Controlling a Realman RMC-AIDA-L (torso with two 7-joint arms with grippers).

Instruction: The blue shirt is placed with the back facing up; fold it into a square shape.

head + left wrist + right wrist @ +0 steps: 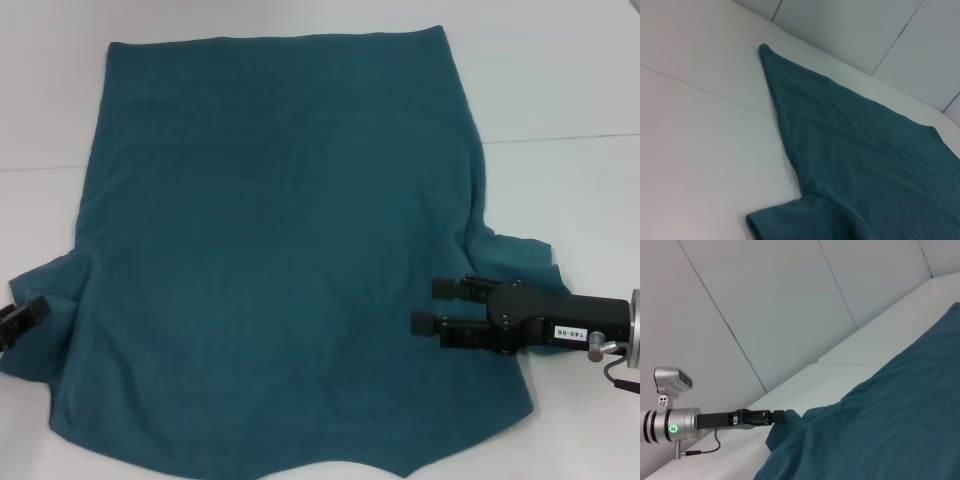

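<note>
You have the large dark teal-blue short-sleeved shirt of plain matte fabric [270,240] spread flat on the white tabletop [570,90], filling most of the head view. Its long axis runs away from the robot: one straight edge lies at the far end, and the end nearest the robot has a curved edge with a small notch at its middle. The body widens toward the robot. The cloth is mostly smooth, with soft wrinkles where the two short sleeves bunch out at the sides of the shirt's near half.

At the shirt's right sleeve, your right gripper [428,304], black with two parallel fingers, lies level over the cloth, pointing inward toward the shirt's middle. Its fingers stand wide apart with fabric showing between them, and nothing is held.

At the shirt's left sleeve, only the black tip of your left gripper [22,320] shows at the head view's border, touching or just beside the sleeve's edge. The right wrist view shows it [778,415] from the side, level with the bunched sleeve and meeting it; you cannot tell from these pictures whether its fingers are apart or closed.

Around the shirt, the tabletop is made of white panels with thin seams between them; one seam runs out from under each side of the shirt. Beyond the table on the shirt's left side stands a pale grey wall [765,300] of large panels with dark joint lines.
</note>
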